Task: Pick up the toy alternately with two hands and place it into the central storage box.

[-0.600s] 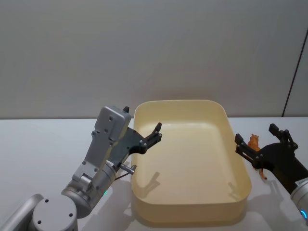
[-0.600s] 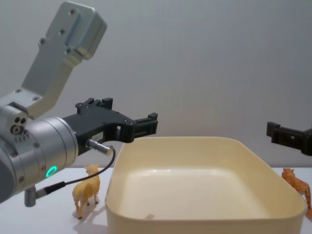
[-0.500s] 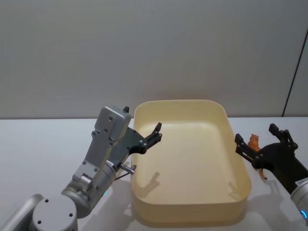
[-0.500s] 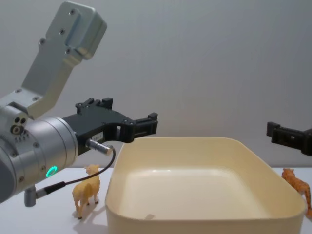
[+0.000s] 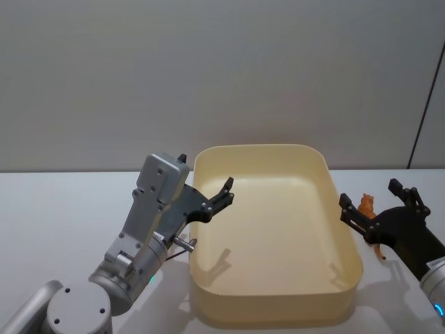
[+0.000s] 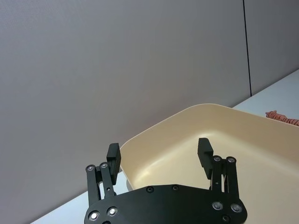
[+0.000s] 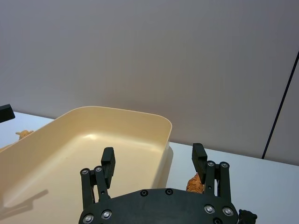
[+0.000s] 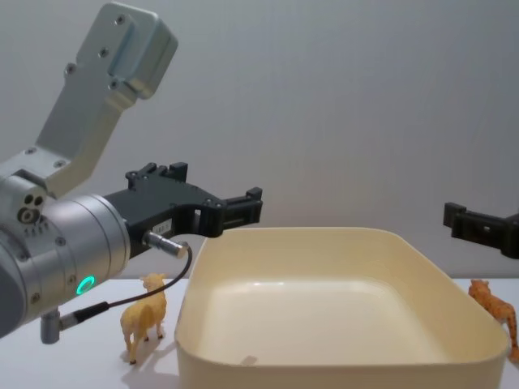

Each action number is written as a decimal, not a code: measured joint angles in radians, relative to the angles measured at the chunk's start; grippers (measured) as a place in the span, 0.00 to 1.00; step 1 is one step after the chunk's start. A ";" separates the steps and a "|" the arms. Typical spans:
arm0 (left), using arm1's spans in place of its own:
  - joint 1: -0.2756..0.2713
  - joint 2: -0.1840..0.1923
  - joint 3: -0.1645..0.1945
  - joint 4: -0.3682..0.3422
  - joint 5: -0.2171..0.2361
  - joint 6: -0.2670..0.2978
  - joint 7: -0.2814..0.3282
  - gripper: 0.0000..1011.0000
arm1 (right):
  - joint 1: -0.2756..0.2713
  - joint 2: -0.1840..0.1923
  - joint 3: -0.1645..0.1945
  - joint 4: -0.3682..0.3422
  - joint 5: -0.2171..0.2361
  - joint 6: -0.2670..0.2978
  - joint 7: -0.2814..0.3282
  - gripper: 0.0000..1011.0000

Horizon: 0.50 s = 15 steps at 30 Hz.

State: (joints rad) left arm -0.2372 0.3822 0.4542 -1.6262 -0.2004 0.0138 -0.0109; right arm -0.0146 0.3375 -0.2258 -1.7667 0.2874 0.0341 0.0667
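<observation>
L gripper (image 6: 159, 148) wide open, empty, above storage box (image 5: 278, 309) left rim; R gripper (image 7: 153, 154) wide open over orange toy (image 5: 366, 204) on desk (image 5: 55, 209) beside box; yellow toy (image 8: 144, 318) opp. side; advice: lower R straight, straddle body, close gently.

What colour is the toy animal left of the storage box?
Tan-yellow; the toy animal shows clearest in chest view.

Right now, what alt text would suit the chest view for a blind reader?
A large cream-yellow storage box holds no toys; the left gripper hangs above its left rim. A tan toy sheep stands left of the box, and an orange toy animal stands right of it, below the right gripper.
</observation>
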 joint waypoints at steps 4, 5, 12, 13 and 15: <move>0.000 0.000 0.000 0.000 0.000 0.000 0.000 0.99 | 0.000 0.000 0.000 0.000 0.000 0.000 0.000 0.99; 0.000 0.000 0.000 0.000 0.000 0.000 0.000 0.99 | 0.000 0.000 0.000 0.000 0.000 0.000 0.000 0.99; 0.000 0.000 0.000 0.000 0.000 0.000 0.000 0.99 | 0.000 0.000 0.000 0.000 0.000 0.000 0.000 0.99; 0.000 0.000 0.000 0.000 0.000 0.000 0.000 0.99 | 0.000 0.000 0.000 0.000 0.000 0.000 0.000 0.99; 0.000 0.000 0.000 0.000 0.000 0.000 0.000 0.99 | 0.000 0.000 0.000 0.000 0.000 0.000 0.000 0.99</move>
State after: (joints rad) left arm -0.2372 0.3821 0.4542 -1.6262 -0.2004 0.0138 -0.0109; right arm -0.0146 0.3375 -0.2259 -1.7668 0.2874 0.0341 0.0668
